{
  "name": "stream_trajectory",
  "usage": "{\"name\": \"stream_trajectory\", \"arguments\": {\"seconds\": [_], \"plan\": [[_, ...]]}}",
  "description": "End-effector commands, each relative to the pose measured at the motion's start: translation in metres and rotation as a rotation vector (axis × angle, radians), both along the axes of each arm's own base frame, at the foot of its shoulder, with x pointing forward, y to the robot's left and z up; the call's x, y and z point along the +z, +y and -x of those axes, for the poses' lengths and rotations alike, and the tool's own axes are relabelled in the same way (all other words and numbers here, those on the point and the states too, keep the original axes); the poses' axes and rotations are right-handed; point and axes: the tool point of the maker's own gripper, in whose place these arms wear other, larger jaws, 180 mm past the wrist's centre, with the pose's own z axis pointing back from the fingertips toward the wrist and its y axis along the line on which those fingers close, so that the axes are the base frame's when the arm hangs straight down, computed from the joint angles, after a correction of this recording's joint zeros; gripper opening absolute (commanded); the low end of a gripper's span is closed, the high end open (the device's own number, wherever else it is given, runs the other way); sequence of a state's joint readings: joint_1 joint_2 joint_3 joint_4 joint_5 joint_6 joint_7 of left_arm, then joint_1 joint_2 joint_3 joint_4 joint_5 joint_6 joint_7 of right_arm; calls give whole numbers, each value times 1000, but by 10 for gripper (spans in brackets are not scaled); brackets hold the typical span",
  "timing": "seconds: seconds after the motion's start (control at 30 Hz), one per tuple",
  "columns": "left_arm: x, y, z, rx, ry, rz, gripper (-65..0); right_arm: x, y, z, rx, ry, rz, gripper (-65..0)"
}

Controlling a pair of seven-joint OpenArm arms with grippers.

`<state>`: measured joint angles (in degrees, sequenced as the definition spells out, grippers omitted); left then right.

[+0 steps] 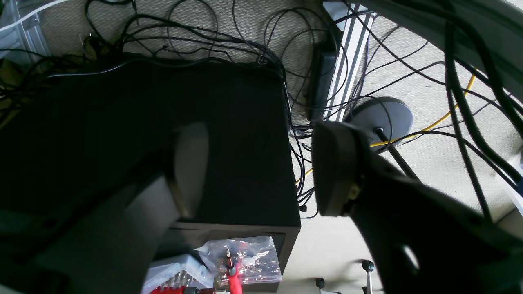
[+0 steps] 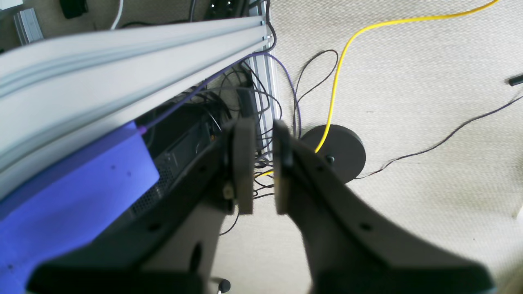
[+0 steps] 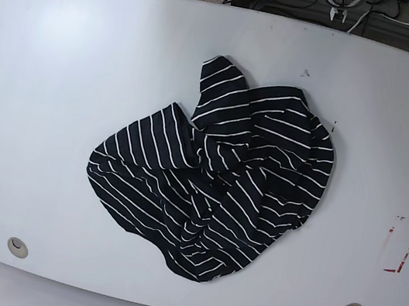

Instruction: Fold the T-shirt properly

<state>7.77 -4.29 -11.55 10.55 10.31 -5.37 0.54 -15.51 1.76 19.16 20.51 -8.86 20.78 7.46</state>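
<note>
The T-shirt [image 3: 216,178], black with thin white stripes, lies crumpled in a heap in the middle of the white table [image 3: 57,97] in the base view. Neither arm shows in that view. My left gripper [image 1: 261,163] is off the table over the floor, part open, with nothing between its fingers [image 1: 331,167]. My right gripper [image 2: 263,163] also hangs over the floor beside the table's frame. Its pads [image 2: 244,163] stand all but together, with a narrow slit and nothing held. The T-shirt is out of view in both wrist views.
A red-marked rectangle [image 3: 401,245] sits near the table's right edge. Under the left gripper are a black box [image 1: 229,143], tangled cables [image 1: 184,32] and a parts bag [image 1: 241,257]. Near the right gripper are an aluminium rail [image 2: 122,61], a yellow cable [image 2: 339,73] and a round black base [image 2: 339,149].
</note>
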Motion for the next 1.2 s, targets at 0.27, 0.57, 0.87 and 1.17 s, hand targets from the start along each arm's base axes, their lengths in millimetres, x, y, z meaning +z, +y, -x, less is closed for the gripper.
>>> {"name": "stream_trajectory", "arguments": {"seconds": [0.27, 0.57, 0.87, 1.17], "plan": [[2, 2, -14, -16, -38, -13, -272, 1, -3, 4, 9, 0, -1, -578], [5, 13, 0, -59, -31, -36, -275, 4, 5, 9, 88, -13, -4, -594], [4, 4, 4, -48, -28, -14, -281, 2, 10, -15, 80, -42, -13, -583], [4, 4, 1, -50, -34, -15, -281, 3, 10, -14, 80, -43, -12, -585]]}}
